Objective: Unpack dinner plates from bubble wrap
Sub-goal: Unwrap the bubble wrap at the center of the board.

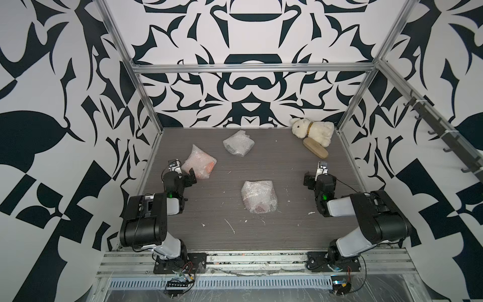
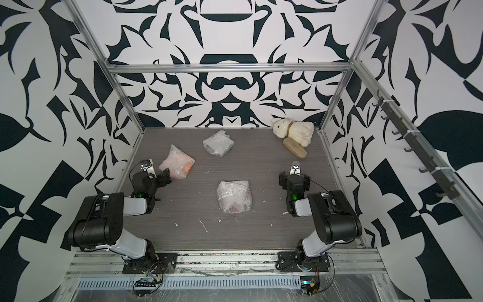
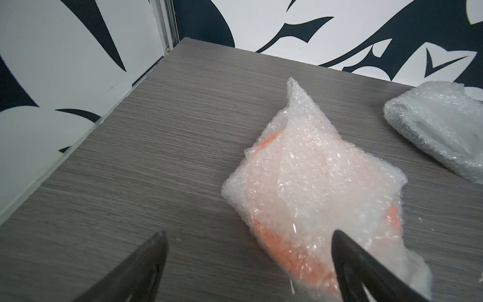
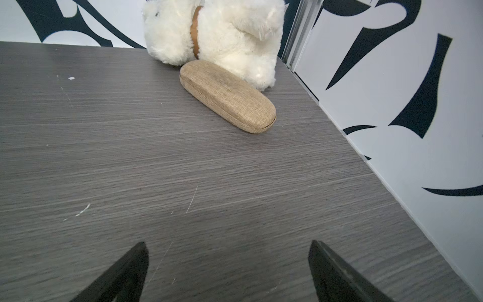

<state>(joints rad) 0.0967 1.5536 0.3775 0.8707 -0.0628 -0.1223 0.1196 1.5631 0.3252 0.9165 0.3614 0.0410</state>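
Unwrap orange plate [image 3: 271, 243] | L gripper [image 3: 249, 232] jaws spread, beside bubble wrap [image 3: 313, 170] | R gripper [image 4: 228, 242] jaws spread, empty | we pinch loose flap only, peel slow.

Plush rabbit [image 1: 313, 130], far rt corner — tan oval case [image 1: 315, 148] touching it.

- Left wrist view: close behind the left gripper [image 3: 249, 232], facing forward
- Right wrist view: likewise behind the right gripper [image 4: 228, 242]
- Both top views: high behind both grippers, looking down, sharing the whole table [image 1: 261, 235]
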